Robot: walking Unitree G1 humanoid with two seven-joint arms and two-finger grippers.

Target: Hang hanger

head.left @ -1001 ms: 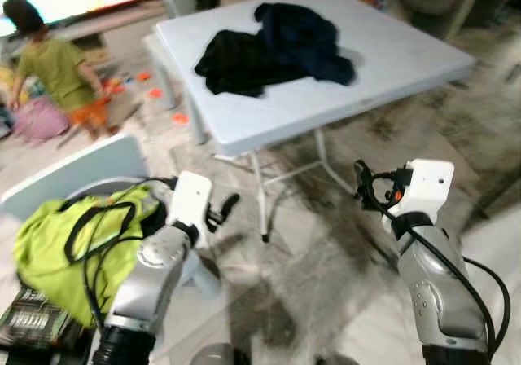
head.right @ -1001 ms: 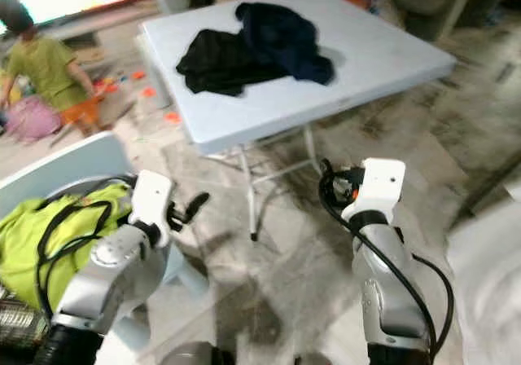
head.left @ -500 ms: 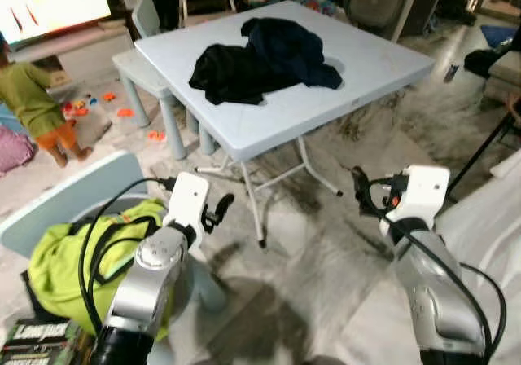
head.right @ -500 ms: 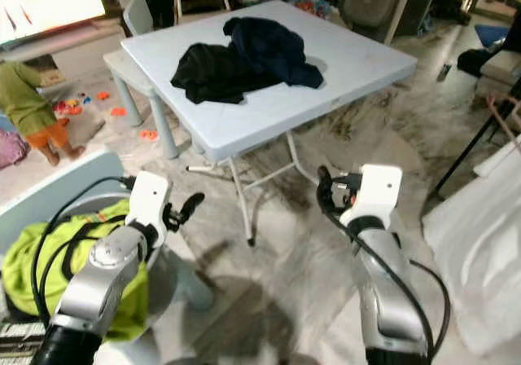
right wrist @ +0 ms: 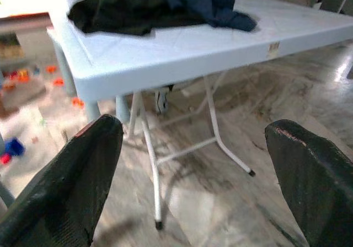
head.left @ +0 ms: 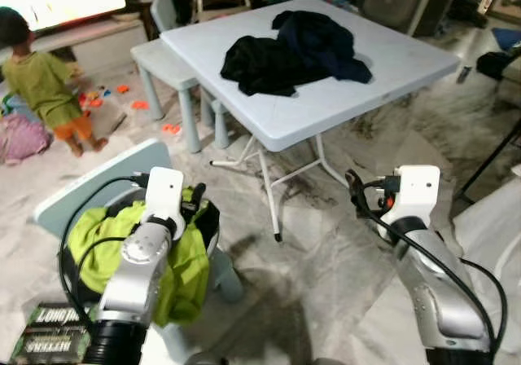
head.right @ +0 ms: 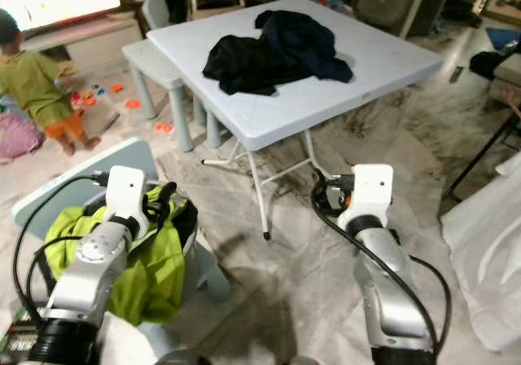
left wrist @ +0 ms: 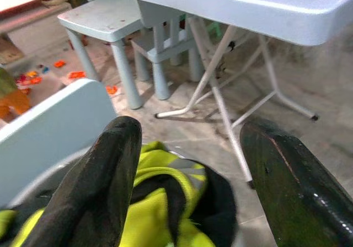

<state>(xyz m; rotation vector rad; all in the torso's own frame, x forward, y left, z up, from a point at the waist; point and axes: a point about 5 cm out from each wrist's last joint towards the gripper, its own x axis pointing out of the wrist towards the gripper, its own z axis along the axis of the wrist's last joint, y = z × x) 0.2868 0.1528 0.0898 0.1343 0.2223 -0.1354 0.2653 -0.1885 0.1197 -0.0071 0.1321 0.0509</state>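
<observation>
**Both grippers raised and empty, short of the folding table**

We see the left gripper (left wrist: 187, 164) held over a lime-green garment (head.left: 122, 247) that lies heaped on a pale blue chair (head.left: 98, 187); its two fingers stand wide apart with nothing between them. The right gripper (right wrist: 193, 170) is raised above the marbled floor (head.left: 326, 251), facing the white folding table (head.left: 391, 63), its fingers likewise spread and empty.

On the table lie a black garment (head.left: 259, 63) and a dark navy garment (head.left: 321, 39), touching and partly overlapping. We cannot make out a hanger anywhere; if one lies among the clothes, it is hidden from us.

A small light-blue table (head.left: 163, 55) stands just beside the folding table's far left corner. A child in a green top (head.left: 41, 88) stands well to the left, near scattered toys (head.left: 134, 104).
</observation>
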